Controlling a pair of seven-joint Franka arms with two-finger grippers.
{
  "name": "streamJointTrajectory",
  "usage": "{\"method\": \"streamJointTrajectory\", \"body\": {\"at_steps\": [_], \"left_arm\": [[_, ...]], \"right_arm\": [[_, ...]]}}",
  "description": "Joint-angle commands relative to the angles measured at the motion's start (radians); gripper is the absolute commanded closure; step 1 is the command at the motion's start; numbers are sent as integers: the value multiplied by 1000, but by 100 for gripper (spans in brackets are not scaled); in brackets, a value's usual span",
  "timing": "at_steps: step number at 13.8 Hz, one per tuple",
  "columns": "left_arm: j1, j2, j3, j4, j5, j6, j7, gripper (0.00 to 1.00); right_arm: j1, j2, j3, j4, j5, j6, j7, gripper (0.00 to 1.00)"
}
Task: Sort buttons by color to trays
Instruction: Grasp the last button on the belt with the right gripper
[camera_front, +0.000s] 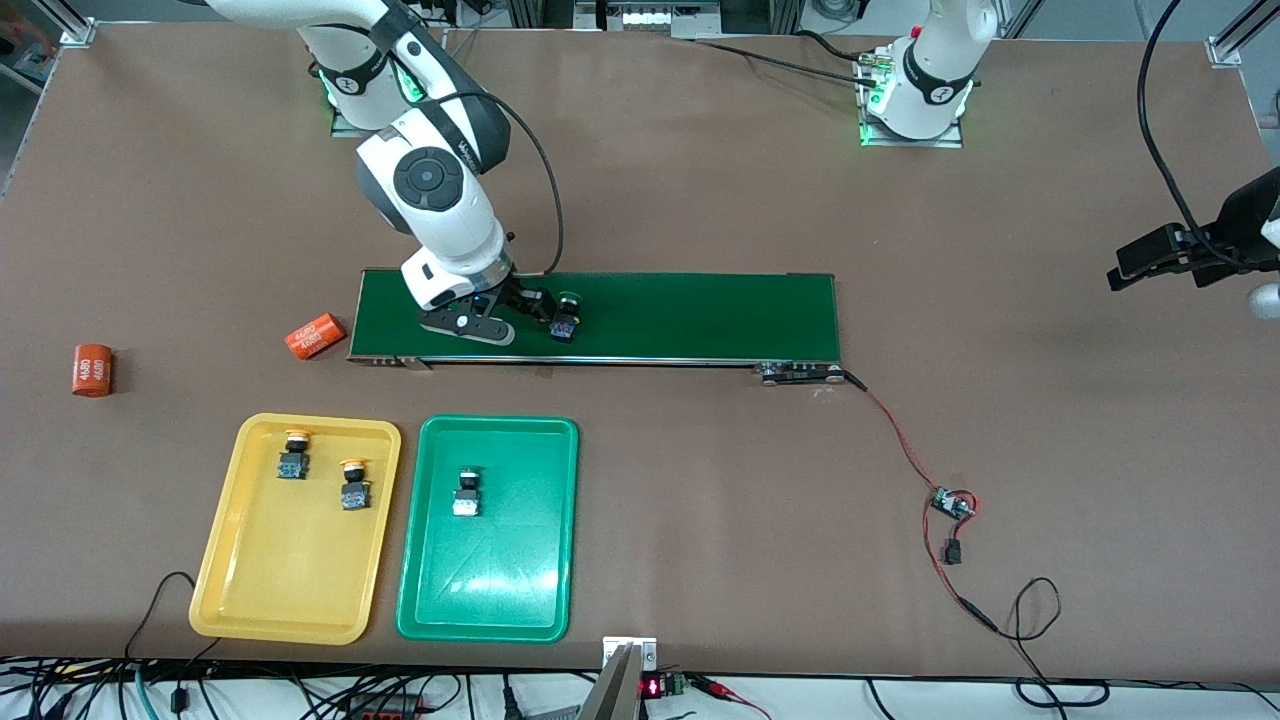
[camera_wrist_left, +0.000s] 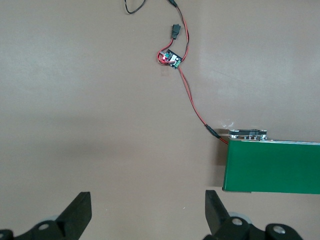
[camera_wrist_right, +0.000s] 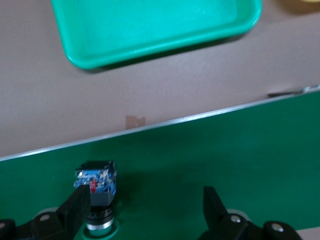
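The green button (camera_front: 567, 316) lying on the conveyor belt (camera_front: 700, 315) is the last unsorted; the right gripper (camera_front: 540, 312) sits low beside it, fingers apart, one overlapping it in view (not yet straddling it). Next: centre, clamp, carry to the green tray (camera_front: 545, 600). The left gripper (camera_wrist_left: 147, 215) waits, spread. Orange cylinders (camera_front: 92, 369) read "4680".

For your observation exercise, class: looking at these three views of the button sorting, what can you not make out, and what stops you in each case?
- Front view: whether the right gripper touches the button on the belt; its fingers overlap it.
- Right wrist view: that button's cap, cut off by the edge and a finger.
- Front view: the cap colour of the button in the green tray; too small, washed out.
- Left wrist view: the left gripper waits, open; no trays or buttons show.
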Motion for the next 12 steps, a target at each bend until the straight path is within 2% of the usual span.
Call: {"method": "streamJointTrajectory", "body": {"at_steps": [1, 7, 12], "left_arm": [[9, -16, -5, -7, 21, -8, -5, 0], [9, -16, -2, -7, 21, -6, -5, 0], [9, -14, 4, -7, 20, -6, -5, 0]], "right_arm": [[20, -11, 8, -31, -10, 27, 65, 0], [33, 29, 6, -43, -22, 70, 88, 0], [29, 67, 6, -63, -79, 117, 88, 0]]}}
